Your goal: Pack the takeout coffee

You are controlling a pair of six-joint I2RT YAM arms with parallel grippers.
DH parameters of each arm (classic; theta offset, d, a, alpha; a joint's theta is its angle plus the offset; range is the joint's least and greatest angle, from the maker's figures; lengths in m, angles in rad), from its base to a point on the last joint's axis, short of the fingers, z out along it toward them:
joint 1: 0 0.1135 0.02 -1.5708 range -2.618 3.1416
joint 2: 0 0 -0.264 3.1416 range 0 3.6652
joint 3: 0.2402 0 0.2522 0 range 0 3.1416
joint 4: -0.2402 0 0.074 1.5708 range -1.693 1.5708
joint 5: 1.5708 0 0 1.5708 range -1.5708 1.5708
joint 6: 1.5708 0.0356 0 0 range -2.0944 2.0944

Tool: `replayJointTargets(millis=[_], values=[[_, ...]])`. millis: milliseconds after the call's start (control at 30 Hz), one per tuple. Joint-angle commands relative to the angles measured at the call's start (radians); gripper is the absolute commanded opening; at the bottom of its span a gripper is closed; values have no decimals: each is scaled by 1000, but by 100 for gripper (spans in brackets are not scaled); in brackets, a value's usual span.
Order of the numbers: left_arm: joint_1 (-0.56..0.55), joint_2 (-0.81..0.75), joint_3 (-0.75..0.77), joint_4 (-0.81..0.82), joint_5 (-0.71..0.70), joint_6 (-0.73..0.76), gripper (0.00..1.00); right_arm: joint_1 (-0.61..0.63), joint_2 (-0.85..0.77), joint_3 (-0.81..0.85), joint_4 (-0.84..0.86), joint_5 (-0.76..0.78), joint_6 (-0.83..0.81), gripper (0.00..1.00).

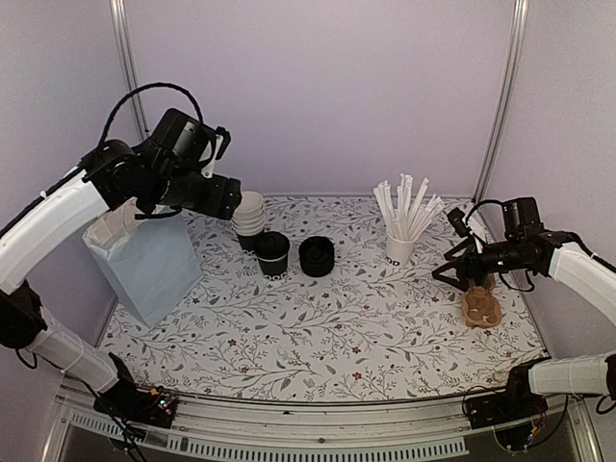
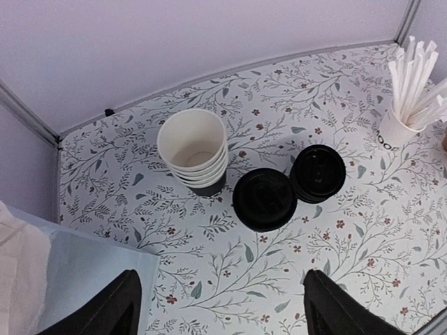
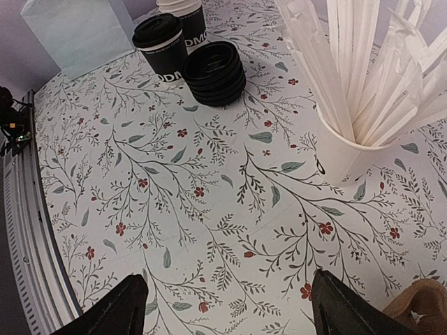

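Behind the takeout coffee [image 3: 162, 47], stacked cups [image 3: 188, 17] sit cropped.

The lidded cup [image 2: 264, 199] is black, the bag [image 1: 144, 265] pale blue, the straws [image 1: 409, 207] white, the tabletop [image 1: 318, 327] floral-printed.

On the desk [image 1: 385, 337] ahead of the left tool [image 2: 222, 283], the takeout coffee [image 2: 264, 199] stands between nested cups [image 2: 194, 148] and lid stack [image 2: 318, 173]; bag [image 1: 144, 260] at its left. Straw cup [image 3: 346, 150] ahead of the right tool [image 3: 227, 293], carrier [image 1: 479, 306] at its right.
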Motion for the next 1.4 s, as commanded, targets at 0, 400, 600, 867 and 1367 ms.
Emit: replayJointTargets(millis=[0, 400, 600, 867, 1367], values=[[-9, -48, 58, -201, -181, -67, 83, -3, 2, -13, 12, -6, -9, 84], [146, -63, 39, -392, -274, -167, 82, -4, -9, -14, 10, -13, -15, 84], [220, -54, 33, -403, -243, -143, 75, -4, -17, -16, 10, -16, -17, 84], [220, -76, 11, -339, -176, -85, 59, -4, -14, -14, 7, -16, -20, 84], [122, -135, 173, -176, 350, 22, 64, -2, 7, -11, 4, -11, -23, 84]])
